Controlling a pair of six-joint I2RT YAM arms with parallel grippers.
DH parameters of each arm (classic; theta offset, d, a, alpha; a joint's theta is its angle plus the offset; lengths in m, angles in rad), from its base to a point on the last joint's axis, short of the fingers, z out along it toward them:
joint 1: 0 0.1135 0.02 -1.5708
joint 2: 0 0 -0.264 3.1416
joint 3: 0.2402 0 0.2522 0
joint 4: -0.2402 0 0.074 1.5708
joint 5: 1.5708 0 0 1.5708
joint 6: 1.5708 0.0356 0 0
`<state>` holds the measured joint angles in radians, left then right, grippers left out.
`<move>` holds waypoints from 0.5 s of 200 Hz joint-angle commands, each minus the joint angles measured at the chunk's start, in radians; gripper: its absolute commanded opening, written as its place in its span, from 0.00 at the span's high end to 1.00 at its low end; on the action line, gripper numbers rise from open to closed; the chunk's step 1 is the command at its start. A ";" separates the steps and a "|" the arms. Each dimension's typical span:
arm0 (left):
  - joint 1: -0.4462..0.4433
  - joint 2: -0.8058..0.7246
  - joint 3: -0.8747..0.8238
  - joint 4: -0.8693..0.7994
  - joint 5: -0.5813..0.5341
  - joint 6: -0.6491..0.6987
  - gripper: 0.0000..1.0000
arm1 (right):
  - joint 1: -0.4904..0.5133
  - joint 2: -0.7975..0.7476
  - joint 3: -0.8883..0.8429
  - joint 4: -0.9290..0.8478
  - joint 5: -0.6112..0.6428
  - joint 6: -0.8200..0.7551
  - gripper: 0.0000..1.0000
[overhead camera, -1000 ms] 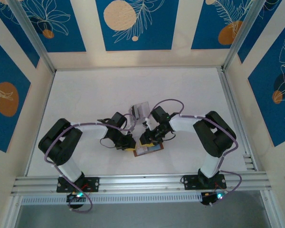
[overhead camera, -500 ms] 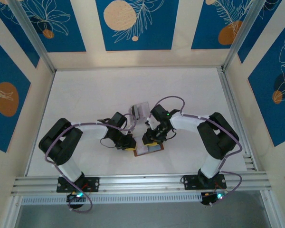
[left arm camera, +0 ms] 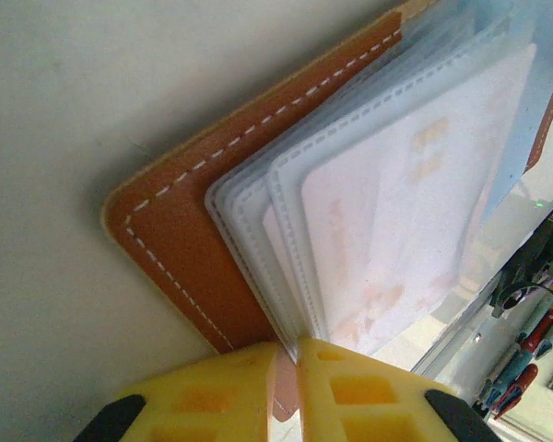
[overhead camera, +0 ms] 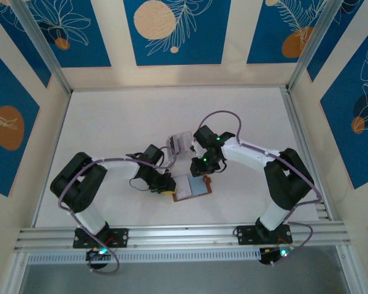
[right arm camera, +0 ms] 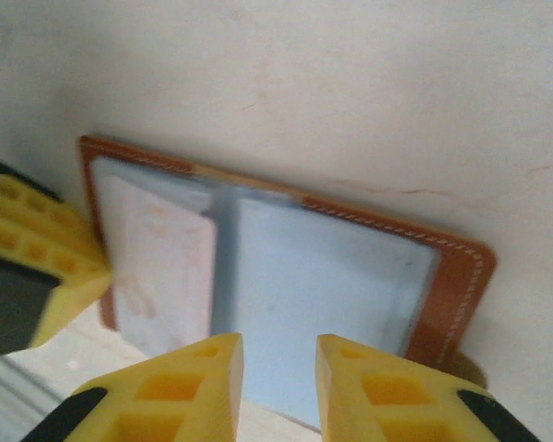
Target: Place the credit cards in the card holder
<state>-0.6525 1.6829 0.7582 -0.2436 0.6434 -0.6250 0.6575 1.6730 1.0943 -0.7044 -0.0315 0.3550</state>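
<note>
Left wrist view has the left fingers [left arm camera: 212, 387] pinched on an edge of the open card holder [left arm camera: 194, 239], with one pale card [left arm camera: 396, 212] in a sleeve. Top external puts the holder on the table [overhead camera: 110, 122] at 6 o'clock of the clear stand [overhead camera: 183, 142]. The right fingers [right arm camera: 369, 378] hover over it, narrowly parted (nothing between them). A firm pinch holds the pages open; the next card wants to enter flat, square to the pocket mouth.

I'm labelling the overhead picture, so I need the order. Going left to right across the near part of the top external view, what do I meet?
left arm's base → left claw → card holder → right arm's base
</note>
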 commanded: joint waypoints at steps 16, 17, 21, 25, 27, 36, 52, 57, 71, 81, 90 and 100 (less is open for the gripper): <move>-0.002 0.043 -0.014 -0.025 -0.070 0.015 0.85 | 0.017 0.056 0.035 -0.036 0.084 -0.020 0.68; -0.002 0.044 -0.013 -0.025 -0.070 0.014 0.85 | 0.017 0.057 0.035 -0.035 0.084 -0.019 0.68; -0.002 0.044 -0.013 -0.025 -0.071 0.014 0.85 | 0.019 0.062 0.035 -0.033 0.087 -0.020 0.68; -0.002 0.044 -0.013 -0.026 -0.070 0.015 0.85 | 0.024 0.066 0.036 -0.030 0.090 -0.019 0.68; -0.002 0.045 -0.013 -0.025 -0.070 0.015 0.85 | 0.024 0.069 0.036 -0.030 0.093 -0.018 0.68; -0.002 0.045 -0.012 -0.025 -0.070 0.014 0.85 | 0.030 0.081 0.036 -0.027 0.101 -0.017 0.68; -0.002 0.043 -0.012 -0.026 -0.070 0.015 0.85 | 0.043 0.105 0.032 -0.014 0.102 -0.011 0.66; -0.002 0.041 -0.013 -0.027 -0.070 0.016 0.85 | 0.047 0.112 0.029 -0.010 0.106 -0.005 0.66; -0.002 0.038 -0.017 -0.025 -0.074 0.015 0.84 | 0.062 0.138 0.024 -0.006 0.131 0.011 0.65; -0.002 0.040 -0.019 -0.025 -0.072 0.014 0.85 | 0.074 0.154 0.020 -0.006 0.151 0.029 0.66; -0.002 0.042 -0.017 -0.025 -0.071 0.015 0.84 | 0.085 0.164 0.012 -0.002 0.161 0.053 0.66; -0.002 0.041 -0.014 -0.025 -0.070 0.015 0.84 | 0.093 0.169 -0.005 0.010 0.163 0.082 0.66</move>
<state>-0.6525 1.6844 0.7582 -0.2428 0.6464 -0.6250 0.7227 1.7954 1.1137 -0.7002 0.0963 0.3702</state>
